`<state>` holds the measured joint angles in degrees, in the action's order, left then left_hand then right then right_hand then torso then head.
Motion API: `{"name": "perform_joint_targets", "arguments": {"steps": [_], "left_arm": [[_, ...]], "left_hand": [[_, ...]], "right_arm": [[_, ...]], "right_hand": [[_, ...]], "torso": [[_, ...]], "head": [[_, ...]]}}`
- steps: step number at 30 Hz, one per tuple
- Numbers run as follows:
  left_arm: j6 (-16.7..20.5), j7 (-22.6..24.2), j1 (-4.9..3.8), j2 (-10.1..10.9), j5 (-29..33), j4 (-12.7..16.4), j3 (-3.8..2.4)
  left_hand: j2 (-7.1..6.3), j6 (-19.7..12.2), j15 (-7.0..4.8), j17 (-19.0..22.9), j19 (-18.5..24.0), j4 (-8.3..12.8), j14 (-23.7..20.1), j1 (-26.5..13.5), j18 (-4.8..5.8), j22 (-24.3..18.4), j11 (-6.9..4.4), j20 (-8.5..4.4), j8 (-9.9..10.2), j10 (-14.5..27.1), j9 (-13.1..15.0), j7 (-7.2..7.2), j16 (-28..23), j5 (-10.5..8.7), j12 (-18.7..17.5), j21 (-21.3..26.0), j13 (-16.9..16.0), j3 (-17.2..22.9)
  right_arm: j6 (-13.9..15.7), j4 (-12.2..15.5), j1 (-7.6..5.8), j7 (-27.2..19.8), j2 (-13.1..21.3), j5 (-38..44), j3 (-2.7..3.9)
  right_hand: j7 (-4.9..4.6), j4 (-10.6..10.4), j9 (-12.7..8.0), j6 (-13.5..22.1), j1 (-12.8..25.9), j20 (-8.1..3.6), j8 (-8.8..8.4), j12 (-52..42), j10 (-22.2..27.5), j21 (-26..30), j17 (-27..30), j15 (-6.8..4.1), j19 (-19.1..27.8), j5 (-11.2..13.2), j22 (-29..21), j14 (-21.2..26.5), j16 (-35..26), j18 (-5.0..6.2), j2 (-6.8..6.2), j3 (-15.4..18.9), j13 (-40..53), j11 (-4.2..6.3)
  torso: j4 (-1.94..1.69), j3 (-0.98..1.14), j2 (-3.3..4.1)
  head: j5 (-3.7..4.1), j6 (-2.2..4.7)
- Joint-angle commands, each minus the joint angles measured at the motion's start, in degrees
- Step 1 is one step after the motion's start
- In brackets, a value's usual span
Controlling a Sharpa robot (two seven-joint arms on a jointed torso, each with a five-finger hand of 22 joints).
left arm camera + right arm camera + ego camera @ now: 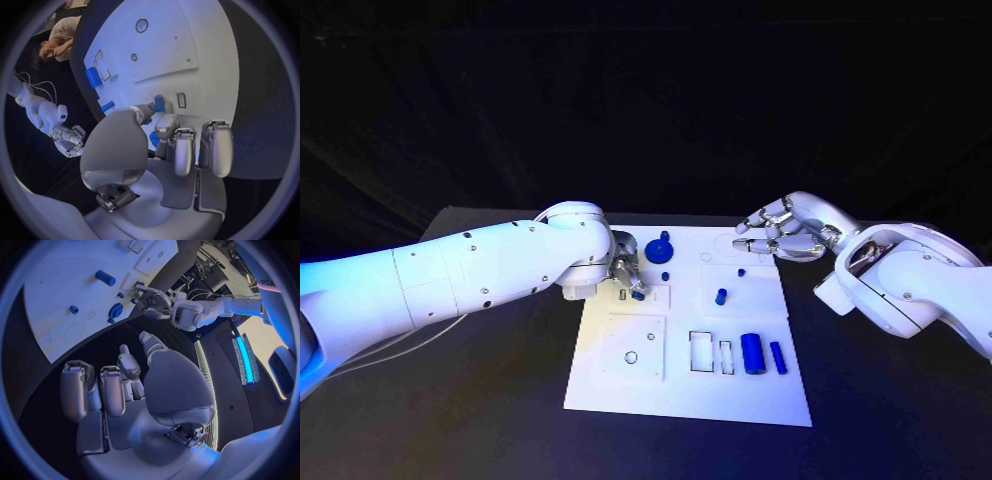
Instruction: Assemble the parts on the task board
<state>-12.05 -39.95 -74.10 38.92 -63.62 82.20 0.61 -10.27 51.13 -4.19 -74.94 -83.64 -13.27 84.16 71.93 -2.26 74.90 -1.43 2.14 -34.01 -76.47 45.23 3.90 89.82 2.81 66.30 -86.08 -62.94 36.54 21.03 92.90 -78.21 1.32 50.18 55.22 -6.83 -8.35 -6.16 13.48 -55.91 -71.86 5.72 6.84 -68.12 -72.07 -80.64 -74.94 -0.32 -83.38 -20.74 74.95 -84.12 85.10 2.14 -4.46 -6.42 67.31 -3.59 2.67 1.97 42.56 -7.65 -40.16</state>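
The white task board [689, 385] lies mid-table. My left hand [620, 278] hovers over the board's left part and pinches a small blue part [159, 103] between thumb and a finger, close to a rectangular slot [181, 100]. My right hand [776, 236] hangs above the board's far right corner, fingers apart, with nothing in it [119, 385]. On the board I see a round blue piece [659, 249], a small blue peg [721, 296], a blue cylinder [753, 353] and a thin blue bar [777, 357].
Black table [459, 420] surrounds the board on every side. Two open rectangular cut-outs [702, 352] sit left of the cylinder, and a raised white plate with a round hole [632, 357] lies on the board's near left.
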Motion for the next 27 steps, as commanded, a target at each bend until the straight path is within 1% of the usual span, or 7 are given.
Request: {"name": "perform_joint_targets", "arguments": {"steps": [1,11,17,20,27], "left_arm": [[-1.6,-4.9,0.11,-0.1,-0.4,0.2,0.08],[-2.2,-5.0,0.11,-0.3,-0.4,0.0,0.11],[-2.0,-5.1,0.16,-0.9,-0.4,-0.6,0.39],[-2.0,-5.2,0.22,-1.1,-0.6,-0.9,0.51],[-2.2,-5.3,0.27,-1.4,-0.8,-1.4,0.61]], "left_hand": [[0.53,2.0,-0.41,-15.1,-0.8,7.7,5.8,-0.2,0.39,7.3,-0.22,-0.01,-0.2,-0.1,0.3,-1.51,0.2,0.20,-0.2,-0.4,0.1,8.1],[0.56,2.1,-0.44,-15.1,-0.9,7.7,5.8,-0.6,0.42,7.4,-0.26,-0.04,-0.3,-0.2,0.5,-1.57,0.2,0.19,-0.2,-0.4,0.2,8.1],[0.60,2.1,-0.50,-15.1,-0.9,7.3,5.8,-1.6,0.42,7.5,-0.33,-0.09,-0.5,-0.3,0.9,-1.70,0.2,0.18,-0.2,-0.4,0.3,7.8],[0.73,2.6,-0.59,-15.1,-0.9,6.6,5.8,-2.9,0.42,7.5,-0.47,-0.13,-0.9,-0.8,1.4,-1.95,0.2,0.16,0.6,-0.4,-0.4,6.8],[1.03,3.0,-0.87,-15.1,-1.0,5.4,5.8,-4.6,0.44,7.6,-0.80,-0.24,-1.2,-0.9,2.1,-2.36,0.2,0.15,0.9,-0.4,-0.6,4.0]], "right_arm": [[-0.8,0.1,0.04,-0.4,0.0,0.2,0.00],[-0.8,0.2,0.04,-0.4,0.1,0.2,0.00],[-0.8,0.3,0.04,-0.5,0.2,0.2,0.00],[-0.8,0.4,0.04,-0.5,0.2,0.2,0.00],[-0.8,0.5,0.04,-0.5,0.3,0.2,0.00]], "right_hand": [[0.08,-0.1,0.1,0.3,0.2,-0.10,0.25,0.3,0.3,0.4,-5.4,-0.32,0.4,-0.4,7.5,-3.6,-0.3,0.56,0.38,0.4,-0.1,0.10],[0.08,-0.1,0.1,0.3,0.2,-0.10,0.25,0.3,0.3,0.4,-5.4,-0.32,0.4,-0.4,7.5,-3.6,-0.3,0.56,0.38,0.4,-0.1,0.10],[0.09,-0.2,0.1,0.3,0.3,-0.10,0.28,0.4,0.4,0.4,-5.3,-0.33,0.5,-0.4,7.5,-3.6,-0.3,0.58,0.37,0.4,-0.1,0.11],[0.09,-0.2,0.1,0.3,0.3,-0.10,0.28,0.4,0.4,0.4,-5.3,-0.33,0.5,-0.4,7.5,-3.6,-0.3,0.58,0.37,0.4,-0.1,0.11],[0.09,-0.2,0.1,0.3,0.3,-0.10,0.28,0.4,0.4,0.4,-5.3,-0.33,0.5,-0.4,7.5,-3.6,-0.3,0.58,0.37,0.4,-0.1,0.11]], "torso": [[0.01,0.00,-0.01],[0.01,0.01,0.01],[0.04,0.00,0.02],[0.08,0.00,0.00],[0.03,0.03,-0.02]], "head": [[0.01,0.02],[-0.01,-0.08],[0.03,-0.15],[0.06,-0.21],[0.12,-0.31]]}}
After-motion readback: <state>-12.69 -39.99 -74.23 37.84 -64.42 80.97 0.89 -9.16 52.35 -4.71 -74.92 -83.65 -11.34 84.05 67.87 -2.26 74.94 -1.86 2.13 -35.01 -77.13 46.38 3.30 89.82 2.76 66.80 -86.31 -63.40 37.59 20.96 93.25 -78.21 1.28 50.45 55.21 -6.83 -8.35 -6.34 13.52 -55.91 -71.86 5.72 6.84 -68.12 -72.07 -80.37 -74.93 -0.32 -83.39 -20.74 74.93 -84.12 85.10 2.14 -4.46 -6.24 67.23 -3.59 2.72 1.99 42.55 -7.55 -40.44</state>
